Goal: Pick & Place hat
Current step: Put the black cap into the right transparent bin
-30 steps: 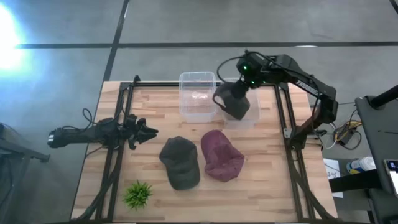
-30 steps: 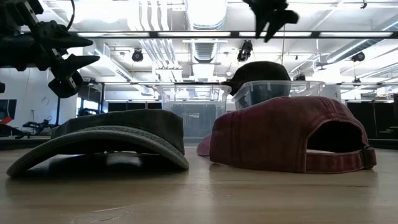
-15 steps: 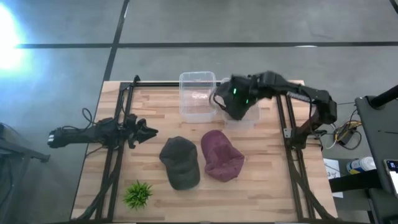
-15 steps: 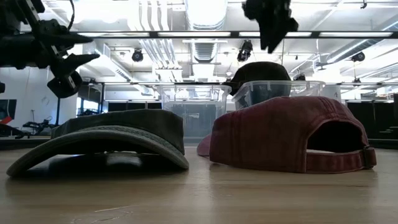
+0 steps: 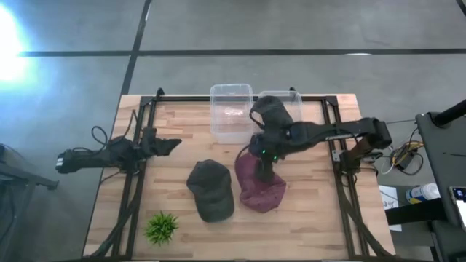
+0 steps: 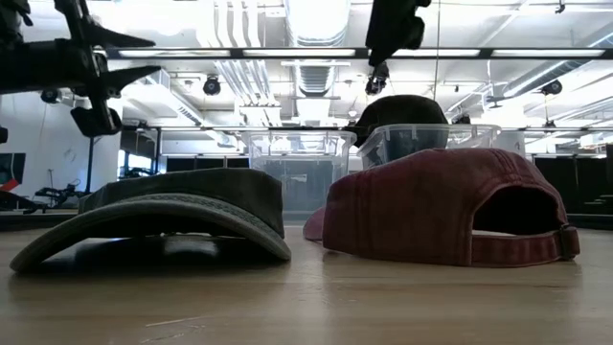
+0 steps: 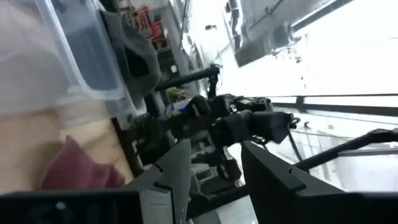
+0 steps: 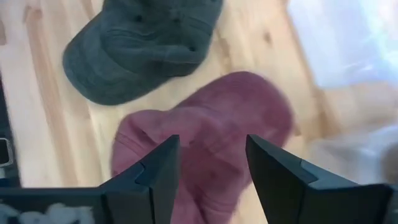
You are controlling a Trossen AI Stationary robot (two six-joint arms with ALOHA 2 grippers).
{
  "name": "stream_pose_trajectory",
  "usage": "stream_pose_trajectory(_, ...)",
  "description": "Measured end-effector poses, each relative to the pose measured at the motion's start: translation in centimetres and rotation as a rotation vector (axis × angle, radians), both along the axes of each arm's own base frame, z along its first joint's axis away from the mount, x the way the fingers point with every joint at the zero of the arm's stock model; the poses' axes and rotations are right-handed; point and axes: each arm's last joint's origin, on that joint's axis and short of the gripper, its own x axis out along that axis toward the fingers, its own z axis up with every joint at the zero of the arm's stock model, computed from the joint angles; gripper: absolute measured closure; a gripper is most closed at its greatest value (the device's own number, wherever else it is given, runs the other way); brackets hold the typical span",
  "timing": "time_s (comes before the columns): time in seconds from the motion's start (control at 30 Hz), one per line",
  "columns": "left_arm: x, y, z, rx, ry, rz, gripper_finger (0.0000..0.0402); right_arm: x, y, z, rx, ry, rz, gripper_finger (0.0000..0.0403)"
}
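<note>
A maroon cap (image 5: 262, 191) (image 6: 436, 206) (image 8: 205, 124) lies crown up on the wooden table, and a dark green cap (image 5: 211, 191) (image 6: 172, 206) (image 8: 143, 43) lies to its left. A third dark cap (image 5: 268, 111) (image 6: 397, 110) sits in the right clear bin (image 5: 290, 102), its crown above the rim. My right gripper (image 5: 261, 172) (image 6: 383, 48) (image 8: 208, 168) hangs open above the maroon cap and touches nothing. My left gripper (image 5: 175, 143) (image 6: 151, 56) (image 7: 214, 168) is open in the air over the table's left side.
A second clear bin (image 5: 231, 113) (image 6: 302, 168) stands left of the one holding the cap, near the far edge. A small green plant (image 5: 162, 227) sits at the near left corner. Black frame rails (image 5: 135, 182) run along the table's left and right sides.
My right gripper has swung from above the right bin toward the near edge and come down over the maroon cap, staying open. My left gripper has risen a little. The caps have not moved.
</note>
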Motion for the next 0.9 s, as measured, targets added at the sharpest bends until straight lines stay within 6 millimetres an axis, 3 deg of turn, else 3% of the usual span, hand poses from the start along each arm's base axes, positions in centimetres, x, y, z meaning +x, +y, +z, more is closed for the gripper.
stream_pose_trajectory(0.23, 0.9, -0.3, 0.5, 0.022, 0.117, -0.087, 0.0266, 1.6, 1.2, -1.7, 0.248, 0.028, -0.187, 0.0223)
stream_pose_trajectory(0.4, 1.9, -0.5, 0.7, 0.037, 0.108, -0.180, 0.0266, 3.8, 3.7, -3.4, 0.473, 0.023, -0.331, 0.0223)
stream_pose_trajectory(0.57, 3.0, -1.2, 0.1, 0.213, 0.319, -0.352, 0.0267, 5.4, 7.0, -5.7, 0.604, 0.055, -0.471, 0.0223)
stream_pose_trajectory(0.73, 3.7, -1.7, 0.7, 0.453, 0.571, -0.448, 0.0285, 5.6, 10.8, -8.0, 0.648, 0.106, -0.597, 0.0223)
stream_pose_trajectory(0.9, 4.8, -1.9, 1.4, 0.624, 0.653, -0.497, 0.0303, 6.4, 13.8, -10.5, 0.688, 0.085, -0.695, 0.0223)
